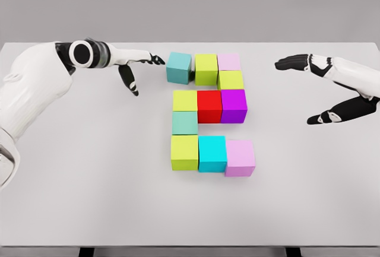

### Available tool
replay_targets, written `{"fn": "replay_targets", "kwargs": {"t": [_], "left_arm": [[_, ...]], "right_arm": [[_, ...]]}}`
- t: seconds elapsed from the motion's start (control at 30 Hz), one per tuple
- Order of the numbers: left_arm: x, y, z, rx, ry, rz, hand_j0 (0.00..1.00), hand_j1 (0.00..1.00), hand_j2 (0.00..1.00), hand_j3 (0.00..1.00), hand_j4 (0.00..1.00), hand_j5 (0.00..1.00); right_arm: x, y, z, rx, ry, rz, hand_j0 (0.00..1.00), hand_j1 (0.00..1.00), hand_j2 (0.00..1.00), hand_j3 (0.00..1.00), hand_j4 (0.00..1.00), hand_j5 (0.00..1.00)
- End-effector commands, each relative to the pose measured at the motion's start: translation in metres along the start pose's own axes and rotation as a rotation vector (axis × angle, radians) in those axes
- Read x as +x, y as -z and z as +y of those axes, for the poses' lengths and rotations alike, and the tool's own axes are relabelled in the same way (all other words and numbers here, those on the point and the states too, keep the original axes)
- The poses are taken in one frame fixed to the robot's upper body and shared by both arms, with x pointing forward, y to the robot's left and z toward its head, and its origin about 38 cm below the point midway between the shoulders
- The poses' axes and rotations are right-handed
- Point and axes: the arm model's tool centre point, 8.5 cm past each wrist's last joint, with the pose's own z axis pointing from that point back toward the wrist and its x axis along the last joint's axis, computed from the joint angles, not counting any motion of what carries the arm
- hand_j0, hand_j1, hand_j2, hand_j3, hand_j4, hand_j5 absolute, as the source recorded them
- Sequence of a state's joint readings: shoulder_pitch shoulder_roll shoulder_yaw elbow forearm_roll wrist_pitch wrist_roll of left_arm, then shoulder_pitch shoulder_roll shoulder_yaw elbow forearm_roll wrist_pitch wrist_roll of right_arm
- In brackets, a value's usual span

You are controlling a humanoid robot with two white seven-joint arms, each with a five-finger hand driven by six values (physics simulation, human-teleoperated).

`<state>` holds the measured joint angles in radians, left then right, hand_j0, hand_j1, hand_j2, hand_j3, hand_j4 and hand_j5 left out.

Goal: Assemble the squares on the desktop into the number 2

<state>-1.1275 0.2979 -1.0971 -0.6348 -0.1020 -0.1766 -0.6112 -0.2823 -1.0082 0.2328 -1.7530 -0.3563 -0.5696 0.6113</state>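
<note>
Pink cube (240,158) closes the bottom row, teal cube (179,68) tops the figure's left end — left hand (135,69) just beside it, fingers spread, empty; right hand (332,88) open, well apart from it.

We reach our white left arm in from the left, and its black-fingered left hand (138,67) is stretched forward with the thumb hanging down. Our black-fingered right hand (320,88) comes from the right with fingers spread wide, holding nothing.
</note>
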Motion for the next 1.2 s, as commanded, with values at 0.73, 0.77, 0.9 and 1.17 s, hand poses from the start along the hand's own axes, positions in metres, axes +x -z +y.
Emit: {"fn": "replay_targets", "kwargs": {"t": [0.73, 0.77, 0.9, 1.17], "left_arm": [[0.003, 0.000, 0.000, 0.001, 0.011, -0.016, 1.00, 1.00, 1.00, 1.00, 1.00, 1.00], [0.003, -0.001, 0.000, 0.002, 0.013, -0.018, 1.00, 1.00, 1.00, 1.00, 1.00, 1.00], [-0.003, -0.010, 0.003, 0.013, 0.022, -0.015, 1.00, 1.00, 1.00, 1.00, 1.00, 1.00], [-0.017, -0.024, 0.001, 0.010, 0.048, -0.001, 1.00, 1.00, 1.00, 1.00, 1.00, 1.00]], "right_arm": [[0.000, 0.001, -0.001, -0.009, 0.010, -0.003, 1.00, 1.00, 1.00, 1.00, 1.00, 1.00], [0.000, 0.001, -0.001, -0.009, 0.010, -0.003, 1.00, 1.00, 1.00, 1.00, 1.00, 1.00], [0.000, 0.001, -0.001, -0.009, 0.008, -0.002, 1.00, 1.00, 1.00, 1.00, 1.00, 1.00], [-0.001, 0.001, 0.000, -0.010, 0.012, 0.000, 1.00, 1.00, 1.00, 1.00, 1.00, 1.00]]}}
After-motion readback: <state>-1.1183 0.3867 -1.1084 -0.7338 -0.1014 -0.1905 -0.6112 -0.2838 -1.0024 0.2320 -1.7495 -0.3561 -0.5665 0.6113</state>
